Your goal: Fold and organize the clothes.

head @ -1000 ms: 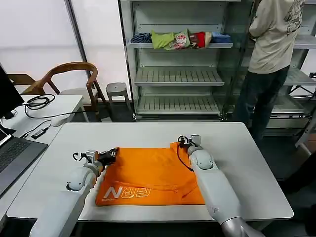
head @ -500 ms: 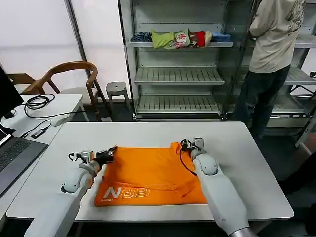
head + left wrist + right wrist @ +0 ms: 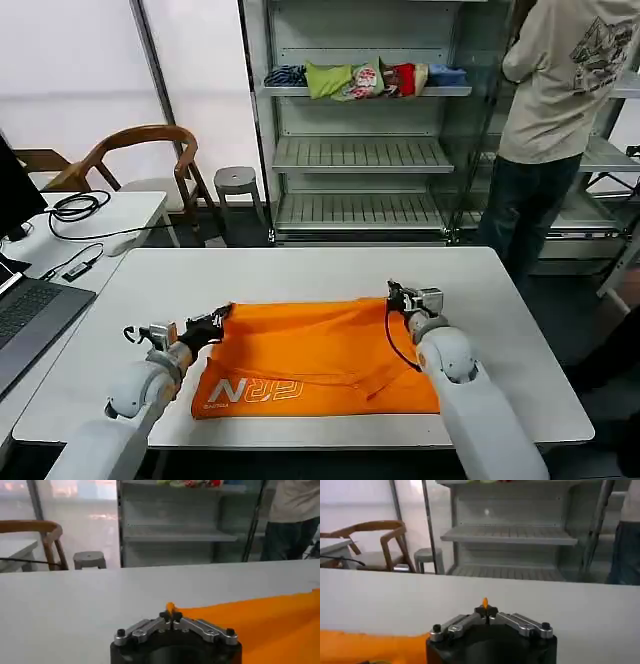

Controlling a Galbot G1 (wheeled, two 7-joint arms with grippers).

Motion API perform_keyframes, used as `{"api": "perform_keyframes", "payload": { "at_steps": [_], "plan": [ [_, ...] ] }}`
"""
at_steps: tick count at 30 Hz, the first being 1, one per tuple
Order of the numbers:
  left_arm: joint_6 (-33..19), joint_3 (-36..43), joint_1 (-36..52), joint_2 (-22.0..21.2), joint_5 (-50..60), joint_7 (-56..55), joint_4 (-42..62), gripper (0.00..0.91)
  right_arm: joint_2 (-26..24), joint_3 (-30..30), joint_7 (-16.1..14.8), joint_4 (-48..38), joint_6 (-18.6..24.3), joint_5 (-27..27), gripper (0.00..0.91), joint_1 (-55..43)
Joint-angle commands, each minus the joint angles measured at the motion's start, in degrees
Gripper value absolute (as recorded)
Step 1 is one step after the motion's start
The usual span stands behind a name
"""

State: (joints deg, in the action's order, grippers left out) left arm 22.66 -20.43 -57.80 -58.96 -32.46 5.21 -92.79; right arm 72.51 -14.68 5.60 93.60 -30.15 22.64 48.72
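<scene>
We are looking down at a white table [image 3: 300, 275] with an orange T-shirt [image 3: 320, 355] lying partly across its near half, its far edge held up off the table, the white lettering [image 3: 248, 390] facing up near the front edge on our left. Our arms are reaching out on either side of the shirt. The left end effector [image 3: 218, 317] is pinching the far left corner of the shirt; in the left wrist view its fingers [image 3: 176, 622] are closed tight together with a small fold of orange cloth [image 3: 170, 608] poking up between them. The right end effector [image 3: 396, 296] is gripping the far right corner in the same way, and in the right wrist view its fingers [image 3: 504, 617] are pressed together on a small tip of orange fabric [image 3: 485, 602]. The far edge of the shirt is running fairly straight between the two end effectors.

Off to our left, a second table [image 3: 120, 215] is carrying a laptop [image 3: 30, 320] and coiled cables [image 3: 75, 207]. Beyond it a wooden chair [image 3: 140, 160] and a small stool [image 3: 238, 182] are standing on the floor. At the back, a metal shelf unit [image 3: 360, 155] is holding a row of folded garments [image 3: 365, 80] on its upper level.
</scene>
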Motion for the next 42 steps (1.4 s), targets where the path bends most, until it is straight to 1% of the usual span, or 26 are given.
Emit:
{"api": "perform_keyframes", "payload": {
  "at_steps": [1, 12, 18, 25, 27, 37, 42],
  "plan": [
    [-0.2, -5.2, -10.1, 0.2, -0.4, 0.2, -10.2, 0.02, -3.0, -1.4, 0.3, 11.8, -0.3, 1.3, 0.0, 9.6],
    [-0.4, -7.7, -16.7, -1.1, 2.1, 0.2, -15.1, 0.02, -4.0, -3.8, 0.0, 16.4, 0.4, 0.6, 0.0, 16.9],
    [-0.9, -7.7, -18.0, -1.9, 3.7, 0.5, -15.8, 0.02, -4.5, -4.1, 0.0, 17.6, 0.7, 0.5, 0.0, 18.3],
    [-0.9, -8.4, -19.3, -2.2, 3.8, 0.6, -16.8, 0.02, -5.4, -4.3, 0.2, 21.6, 0.4, 0.0, 0.0, 20.9],
    [-0.9, -8.5, -19.7, -2.4, 4.0, 0.7, -17.1, 0.02, -5.5, -4.8, 0.0, 21.8, 0.6, -0.9, 0.0, 21.8],
    [-1.3, -9.6, -21.6, -1.9, 4.4, 1.2, -18.0, 0.02, -5.3, -6.1, 0.2, 24.1, 0.7, -0.8, 0.0, 24.1],
    [-1.7, -9.0, -22.2, -2.0, 5.6, 1.4, -18.0, 0.02, -5.4, -7.2, -0.2, 21.8, 1.2, -2.1, 0.0, 24.0]
  ]
}}
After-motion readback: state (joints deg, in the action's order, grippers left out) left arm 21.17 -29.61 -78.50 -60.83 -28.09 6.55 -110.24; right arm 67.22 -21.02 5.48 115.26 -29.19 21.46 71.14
